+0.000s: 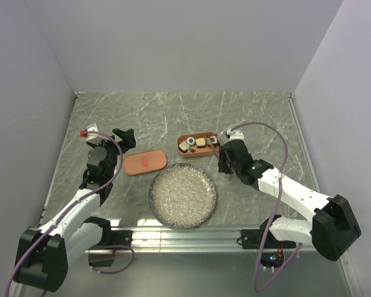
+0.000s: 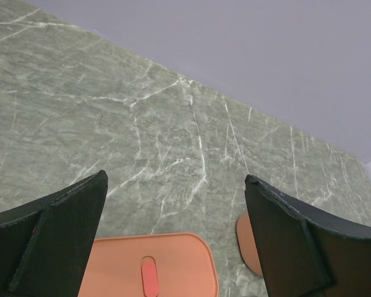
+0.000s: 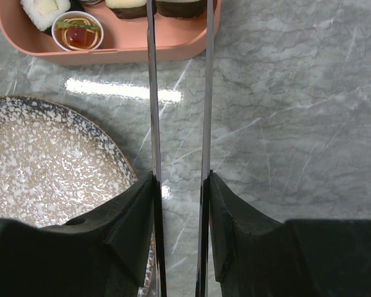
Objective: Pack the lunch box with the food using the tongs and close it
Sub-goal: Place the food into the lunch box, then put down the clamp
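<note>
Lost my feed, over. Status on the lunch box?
Left gripper open, by the lid. Right gripper shut on the tongs, arms reaching over the lunch box. Food inside, lid off. Tongs in the lid's way.

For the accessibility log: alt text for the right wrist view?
Right gripper clamps the metal tongs, whose two arms run up over the salmon-orange lunch box, past sushi pieces inside it. A speckled grey plate lies at lower left.
</note>
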### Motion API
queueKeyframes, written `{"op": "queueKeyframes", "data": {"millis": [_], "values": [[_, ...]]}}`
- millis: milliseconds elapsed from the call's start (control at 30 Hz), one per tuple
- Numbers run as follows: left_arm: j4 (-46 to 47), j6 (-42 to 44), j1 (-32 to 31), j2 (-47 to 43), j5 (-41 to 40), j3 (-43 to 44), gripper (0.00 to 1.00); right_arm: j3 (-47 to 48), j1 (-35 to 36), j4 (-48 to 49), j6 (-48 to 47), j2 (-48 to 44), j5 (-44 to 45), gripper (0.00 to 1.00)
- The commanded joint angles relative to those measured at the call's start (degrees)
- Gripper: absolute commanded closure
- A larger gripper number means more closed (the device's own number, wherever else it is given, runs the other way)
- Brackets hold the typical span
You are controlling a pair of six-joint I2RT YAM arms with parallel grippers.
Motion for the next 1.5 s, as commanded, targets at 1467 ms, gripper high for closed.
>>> {"op": "queueKeyframes", "data": {"millis": [1467], "values": [[2.44,-0.66,0.29,-1.11,1.66,-0.4,0.01,-4.08,-1.98,-8.93,13.48,-12.8,15.29,0.49]]}}
